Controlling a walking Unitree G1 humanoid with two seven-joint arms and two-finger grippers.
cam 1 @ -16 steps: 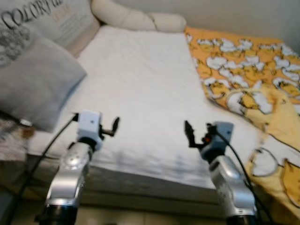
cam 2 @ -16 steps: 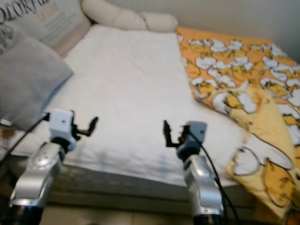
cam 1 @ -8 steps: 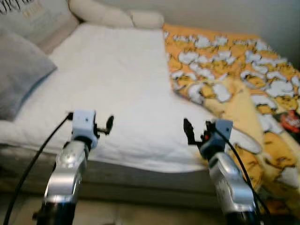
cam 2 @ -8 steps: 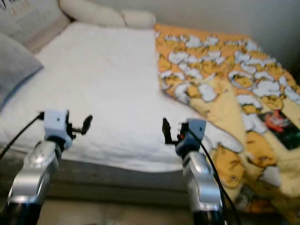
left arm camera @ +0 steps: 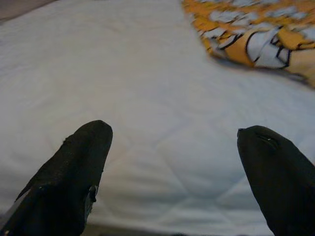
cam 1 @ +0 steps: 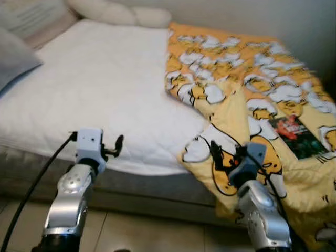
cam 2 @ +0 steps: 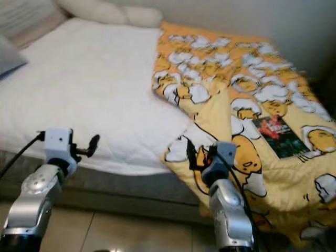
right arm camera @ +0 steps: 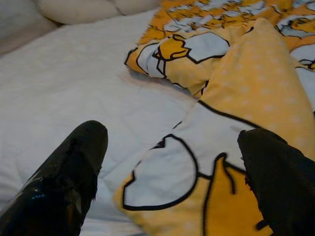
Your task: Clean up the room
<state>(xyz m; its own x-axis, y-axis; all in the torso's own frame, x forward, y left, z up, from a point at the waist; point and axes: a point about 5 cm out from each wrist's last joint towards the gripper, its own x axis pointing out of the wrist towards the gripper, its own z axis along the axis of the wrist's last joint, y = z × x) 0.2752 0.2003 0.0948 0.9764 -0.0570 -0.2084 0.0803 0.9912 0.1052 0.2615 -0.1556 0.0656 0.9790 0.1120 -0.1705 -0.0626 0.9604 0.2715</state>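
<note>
Bed (cam 1: 100, 89) takes up most of the scene, white quilted mattress cover bare on the robot's left half. Yellow duvet (cam 1: 262, 105) w/ cartoon egg print covers the right half, bunched and folded back on itself, one corner spilling over the near edge toward the floor; prob. the thing to straighten for the clean-up. Cream pillows (cam 1: 121, 13) sit at the head by the wall; grey cushion (cam 1: 16, 58) at far left. Dark book or packet w/ red print (cam 1: 291, 136) lies on the duvet, well right of both arms; too blurred to read.

Both arms are held forward, low, at the near bed edge, likely ready to reach. Left hand (cam 1: 116, 146) hangs over the bare mattress edge, fingers (left arm camera: 74, 167) spread, nothing btwn them. Right hand (cam 1: 216, 157) hovers over the drooping duvet corner, fingers (right arm camera: 69, 167) also apart and empty, so not yet gripping fabric.
</note>
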